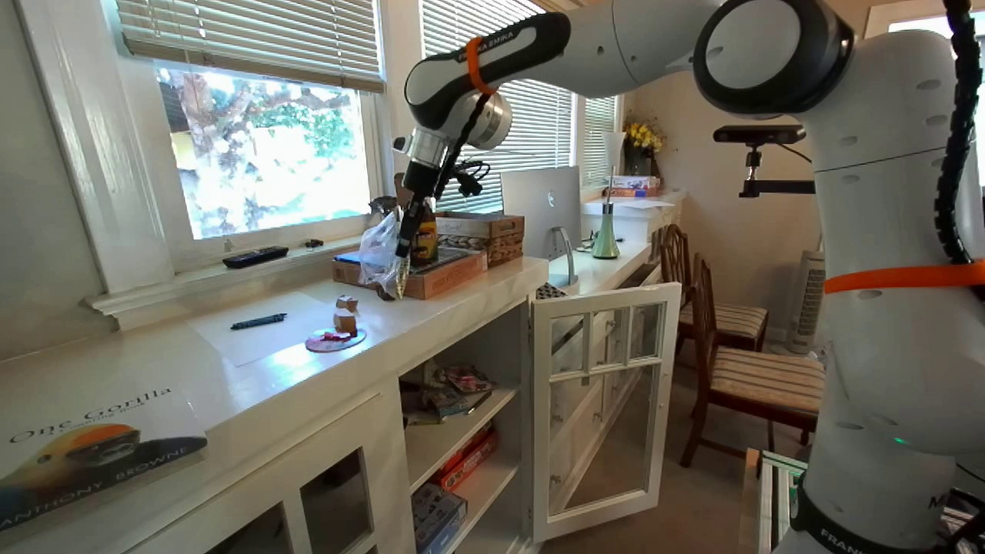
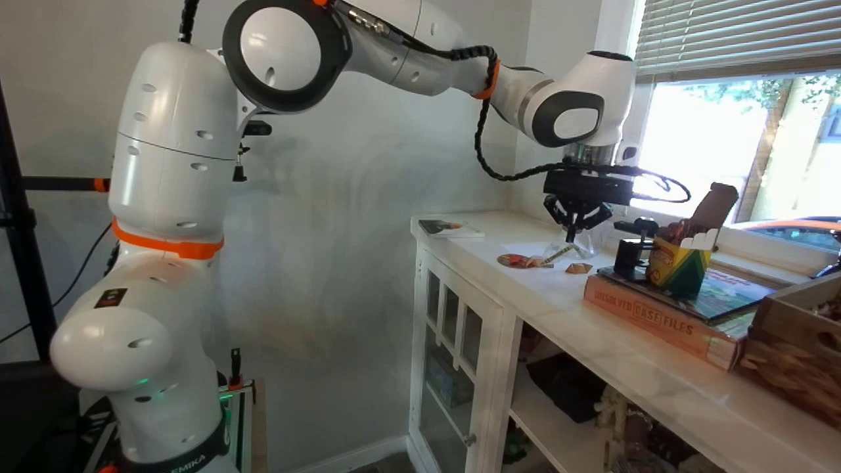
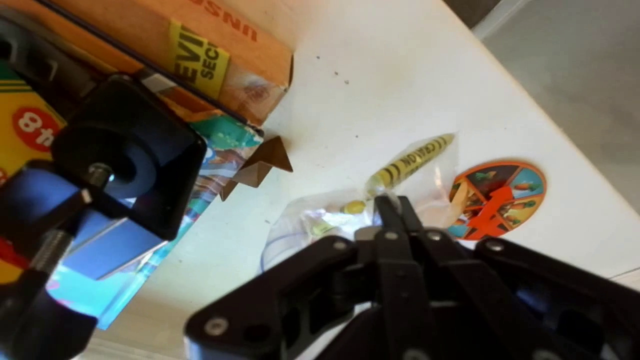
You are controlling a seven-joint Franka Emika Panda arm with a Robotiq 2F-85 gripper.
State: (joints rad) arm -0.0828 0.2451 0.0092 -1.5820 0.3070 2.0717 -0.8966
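1 clear crayon bag is pinched in the tool.

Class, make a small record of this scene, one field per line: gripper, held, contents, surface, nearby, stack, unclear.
Gripper: shut
Held: clear plastic bag
Contents: at least one yellow-wrapped crayon
Surface: white countertop
Nearby: round picture disc with red piece; folded brown piece
Stack: orange "UNSOLVED CASE FILES" box at the bottom; black clamp and yellow-green crayon box on top
Unclear: whether the bag touches the countertop
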